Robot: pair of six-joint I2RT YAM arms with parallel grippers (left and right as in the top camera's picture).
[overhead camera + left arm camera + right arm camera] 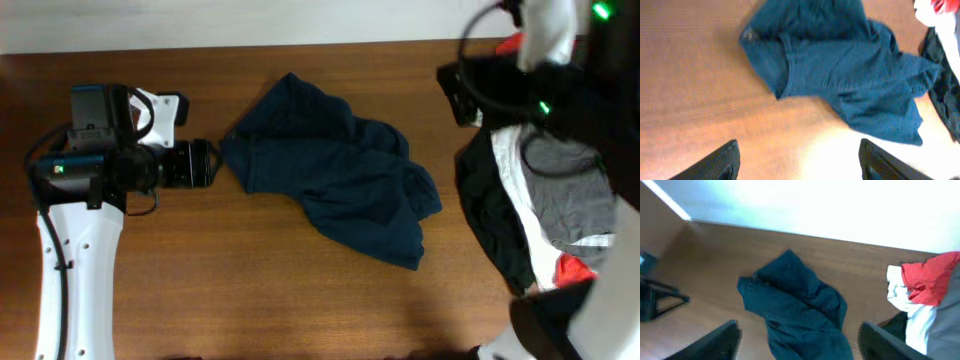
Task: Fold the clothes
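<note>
Navy shorts (330, 170) lie crumpled on worktop (250, 290) centre, just beside left fingers (720, 162); these and right fingers (722, 340) gape wide, empty. Cloth looks light, limp, wrinkly; probably best pinched at waistband corners.

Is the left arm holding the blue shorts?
No, the blue shorts lie on the table, beyond the open, empty left fingers.

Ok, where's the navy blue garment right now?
In the overhead view the navy garment lies crumpled mid-table, between the left gripper and the pile of other clothes on the right.
</note>
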